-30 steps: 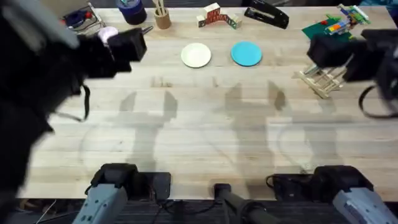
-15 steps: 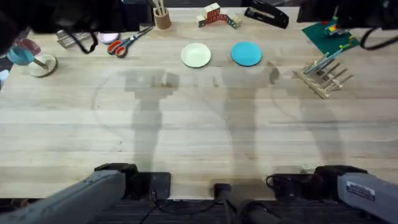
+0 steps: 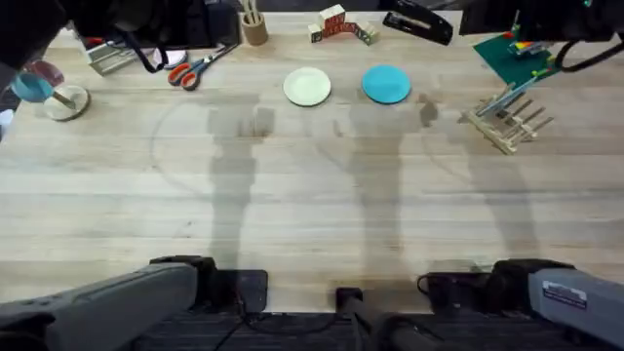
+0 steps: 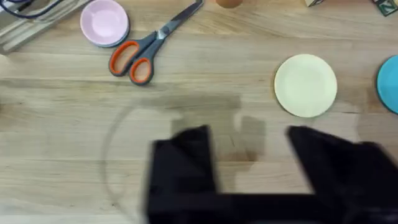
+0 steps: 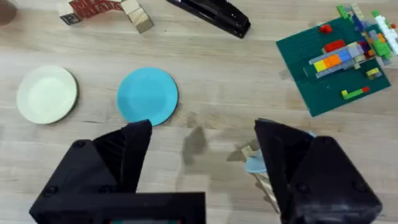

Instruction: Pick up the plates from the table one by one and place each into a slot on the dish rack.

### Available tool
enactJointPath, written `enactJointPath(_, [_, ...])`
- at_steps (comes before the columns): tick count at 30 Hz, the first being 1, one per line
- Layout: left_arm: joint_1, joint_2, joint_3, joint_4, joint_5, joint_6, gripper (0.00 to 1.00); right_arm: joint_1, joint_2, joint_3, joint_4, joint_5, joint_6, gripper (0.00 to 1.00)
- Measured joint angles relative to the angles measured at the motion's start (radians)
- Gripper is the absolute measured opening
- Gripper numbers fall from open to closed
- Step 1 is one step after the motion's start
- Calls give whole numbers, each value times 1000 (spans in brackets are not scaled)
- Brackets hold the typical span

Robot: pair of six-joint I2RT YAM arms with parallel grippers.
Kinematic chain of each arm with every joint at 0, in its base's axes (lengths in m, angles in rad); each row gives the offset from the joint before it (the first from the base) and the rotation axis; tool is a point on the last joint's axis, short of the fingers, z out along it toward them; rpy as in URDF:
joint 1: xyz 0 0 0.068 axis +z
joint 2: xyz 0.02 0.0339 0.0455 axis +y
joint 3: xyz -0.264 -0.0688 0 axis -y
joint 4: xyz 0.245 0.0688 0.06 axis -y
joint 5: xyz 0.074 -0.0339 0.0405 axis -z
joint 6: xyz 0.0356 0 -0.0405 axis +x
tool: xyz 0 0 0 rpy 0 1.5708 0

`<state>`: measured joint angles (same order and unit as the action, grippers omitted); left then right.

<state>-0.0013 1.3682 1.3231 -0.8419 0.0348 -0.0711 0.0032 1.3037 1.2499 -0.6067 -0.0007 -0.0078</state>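
Item: cream plate [image 3: 307,86] — flat on the table [image 3: 292,195], far centre, at 12 o'clock from the bases. Blue plate [image 3: 386,84] just beside it at its 3 o'clock, apart, not touching. Neither is lifted.

Item: dish rack [image 3: 507,122] — far right, at about 4 o'clock from the blue plate, well apart. A pale blue object already leans among its pegs; which slot cannot be told.

Item: left gripper [image 4: 249,168] — fingers spread, empty, hanging above bare wood near the cream plate [image 4: 305,84].

Item: right gripper [image 5: 202,165] — fingers spread, empty, near the blue plate [image 5: 147,95] and the rack.

Step judged in hand: first approach. Advice: both plates lie flush, so take one by the rim with one finger sliding under the edge; the right arm and the blue plate look the shorter carry. Tip the plate upright before entering a free slot.

Surroundings: scissors [image 3: 195,66] and pink dish [image 4: 104,22] at 9 o'clock of the cream plate; wooden blocks [image 3: 339,26] at 1 and stapler [image 3: 417,23] at 2; green baseplate [image 3: 512,51] with bricks behind the rack — close enough to crowd the approach.
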Motion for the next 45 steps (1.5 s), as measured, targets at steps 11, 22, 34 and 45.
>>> enactJointPath(11, [24, 37, 2, 91, 323, 11, 42, 0, 0, 0, 12, 0, 0, 996])
enactJointPath(22, [78, 286, 4, 303, 663, -48, 40, 0, 0, 0, 14, 0, 0, 995])
enactJointPath(34, [78, 527, 4, 390, 752, -136, 41, 0, 31, 4, 15, 0, 0, 995])
enactJointPath(45, [72, 642, 5, 447, 766, -170, 41, 0, 62, 4, 23, 0, 0, 995])
